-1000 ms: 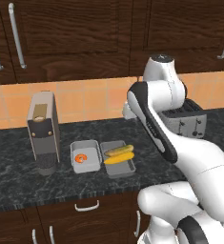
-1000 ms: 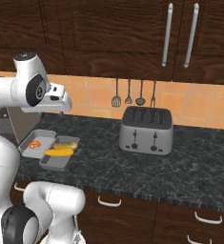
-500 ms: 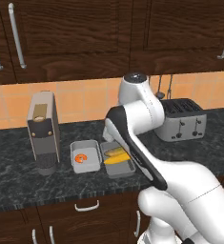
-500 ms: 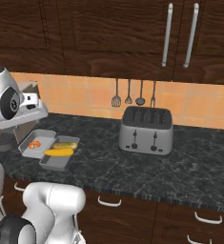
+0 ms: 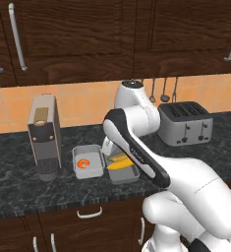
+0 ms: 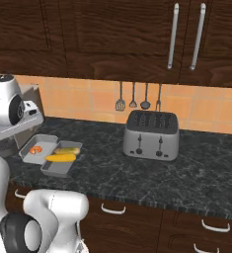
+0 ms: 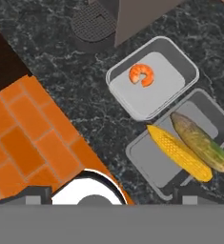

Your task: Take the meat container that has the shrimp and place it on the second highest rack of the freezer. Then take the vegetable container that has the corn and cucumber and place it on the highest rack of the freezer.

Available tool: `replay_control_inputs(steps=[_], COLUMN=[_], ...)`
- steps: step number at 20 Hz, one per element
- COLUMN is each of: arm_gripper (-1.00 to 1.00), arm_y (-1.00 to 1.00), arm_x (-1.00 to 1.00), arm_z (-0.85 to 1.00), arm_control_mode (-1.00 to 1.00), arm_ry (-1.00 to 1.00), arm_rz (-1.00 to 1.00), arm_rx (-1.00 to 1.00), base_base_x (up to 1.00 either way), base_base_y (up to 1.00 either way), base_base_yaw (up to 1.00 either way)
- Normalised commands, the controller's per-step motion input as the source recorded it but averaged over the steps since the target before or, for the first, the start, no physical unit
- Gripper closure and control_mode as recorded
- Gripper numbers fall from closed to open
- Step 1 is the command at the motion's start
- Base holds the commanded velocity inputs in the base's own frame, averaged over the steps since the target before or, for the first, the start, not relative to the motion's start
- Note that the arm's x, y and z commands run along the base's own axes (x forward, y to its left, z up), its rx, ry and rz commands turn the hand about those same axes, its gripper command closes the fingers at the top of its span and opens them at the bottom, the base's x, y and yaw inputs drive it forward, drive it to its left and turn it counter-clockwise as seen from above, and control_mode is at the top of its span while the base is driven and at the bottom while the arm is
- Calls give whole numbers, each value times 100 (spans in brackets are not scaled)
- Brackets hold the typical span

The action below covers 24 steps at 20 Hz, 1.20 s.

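Dark speckled counter ran under brown cupboards, and a tall grey coffee machine stood on it. Just beside that machine sat the meat container, a small grey tray with the shrimp curled inside. One step farther from the machine, touching the first tray, lay the vegetable container, holding the bright corn and the dull green cucumber side by side. A silver toaster stood well away from the machine, past both trays. The gripper hung above the trays with its jaws spread wide and nothing between them. Trouble could have come easily. The two trays touched, so a finger coming down on the meat container could have caught the wrong rim or pushed the vegetable tray along. The coffee machine was so close that the arm might have bumped it. A tray held by one thin edge could have tipped, and the little shrimp could have slid out.
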Motion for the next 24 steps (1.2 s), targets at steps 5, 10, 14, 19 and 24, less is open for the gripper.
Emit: replay_control_inputs(steps=[5,10,14,19,24], arm_gripper=[-100,-100,-100,-100,-100], arm_y=[54,21,3,0,9], arm_x=[9,27,27,20,34], arm_z=[-18,-56,-85,-72,-54], arm_control_mode=[-100,-100,-100,-100,-100], arm_ry=[24,14,0,-13,-7], arm_rz=[18,13,13,2,0], arm_rx=[-13,-19,-9,6,0], base_base_x=[0,0,0,0,0], base_base_y=[0,0,0,0,0], base_base_yaw=[0,0,0,0,0])
